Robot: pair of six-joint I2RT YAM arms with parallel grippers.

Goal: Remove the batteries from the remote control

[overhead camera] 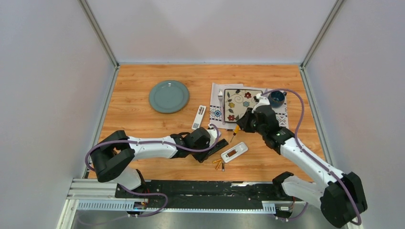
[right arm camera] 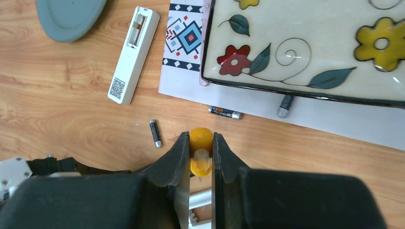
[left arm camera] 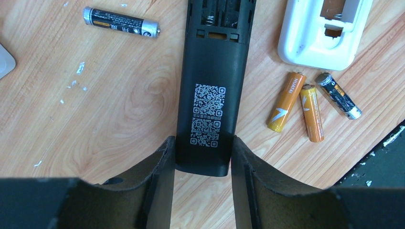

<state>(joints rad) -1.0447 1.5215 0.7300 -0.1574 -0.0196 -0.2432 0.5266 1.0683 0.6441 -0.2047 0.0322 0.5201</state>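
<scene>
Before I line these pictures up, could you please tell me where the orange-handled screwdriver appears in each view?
Top external: orange-handled screwdriver at centre, in the right hand, just below the floral plate.
Left wrist: not in it; the left hand holds the black remote.
Right wrist: bottom centre, pinched in the right hand.
Shared landmark: the long white remote, up-left of the screwdriver in the top and right wrist views.

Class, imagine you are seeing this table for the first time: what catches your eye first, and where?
The black remote, battery bay open, lies gripped in the left claw near the front of the table, with three loose batteries just beside it. The right claw is shut on an orange-handled screwdriver, close to the flowered plate at the far right.
</scene>
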